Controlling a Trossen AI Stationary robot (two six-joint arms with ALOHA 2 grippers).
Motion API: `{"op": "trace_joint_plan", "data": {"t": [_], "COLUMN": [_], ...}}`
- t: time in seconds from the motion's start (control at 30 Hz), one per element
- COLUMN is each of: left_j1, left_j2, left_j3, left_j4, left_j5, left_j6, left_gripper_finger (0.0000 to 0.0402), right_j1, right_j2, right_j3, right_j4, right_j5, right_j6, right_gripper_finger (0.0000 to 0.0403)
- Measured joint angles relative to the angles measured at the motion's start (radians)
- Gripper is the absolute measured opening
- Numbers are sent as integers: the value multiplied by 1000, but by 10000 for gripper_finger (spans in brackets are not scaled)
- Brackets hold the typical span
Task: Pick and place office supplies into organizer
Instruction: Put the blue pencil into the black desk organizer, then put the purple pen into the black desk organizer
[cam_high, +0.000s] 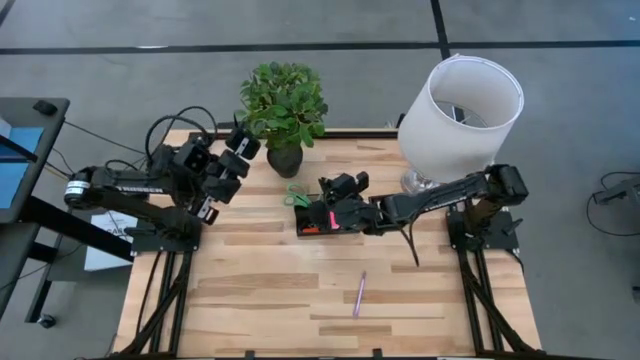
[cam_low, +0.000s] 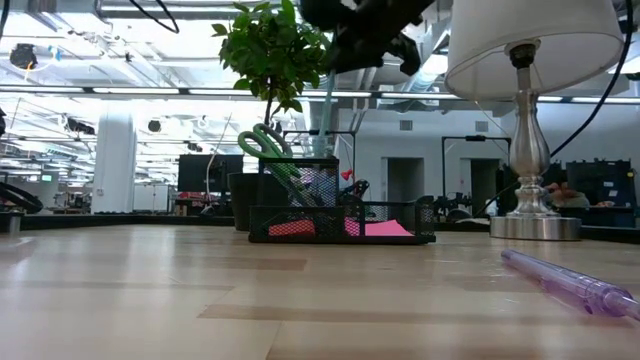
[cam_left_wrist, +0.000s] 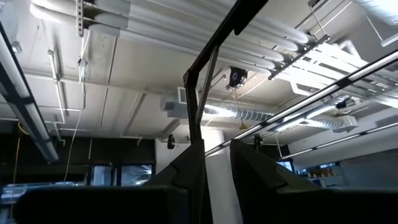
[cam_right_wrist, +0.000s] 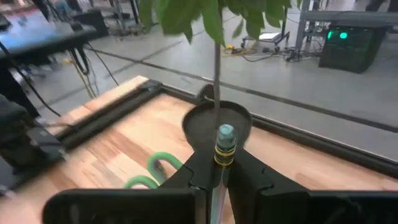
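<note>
Bright overhead light (blurred foreground)

open-plan lab: exposed ceiling ducts (cam_left_wrist: 249, 112), concrete floor (cam_high: 150, 60), monitors (cam_low: 205, 172).

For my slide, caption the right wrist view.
Right fingers pinch an upright pencil above the scissors, plant pot just beyond.

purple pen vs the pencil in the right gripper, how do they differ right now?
The purple pen lies flat and loose on the table, while the pencil is pinched upright in the right gripper. The pen sits well away from the organizer; the pencil is held above it. The pen is translucent purple; the pencil tip shows a teal eraser on a gold band. Both are slim writing tools.
</note>
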Motion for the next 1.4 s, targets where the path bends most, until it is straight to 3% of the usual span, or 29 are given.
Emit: {"op": "trace_joint_plan", "data": {"t": [0.37, 0.8, 1.07, 1.23, 1.3, 1.4], "left_j1": [0, 0, 0, 0, 0, 0], "left_j2": [1, 1, 1, 1, 1, 1], "left_j3": [0, 0, 0, 0, 0, 0], "left_j4": [0, 0, -5, -6, -7, -44], "left_j5": [-1, -1, 1, 3, 11, 28], "left_j6": [0, -1, -29, -64, -65, -105], "left_gripper_finger": [71, 71, 71, 71, 71, 71], "right_j1": [-25, -30, 33, 129, 170, 240], "right_j2": [0, -4, -108, -198, -209, -198], "right_j3": [0, 0, 66, 92, 92, 91], "right_j4": [-54, -33, -35, -53, -89, -161], "right_j5": [-73, -77, -79, -261, -359, -417], "right_j6": [1, 0, -78, -111, -61, 78], "right_gripper_finger": [25, 144, 173, 166, 162, 155]}}
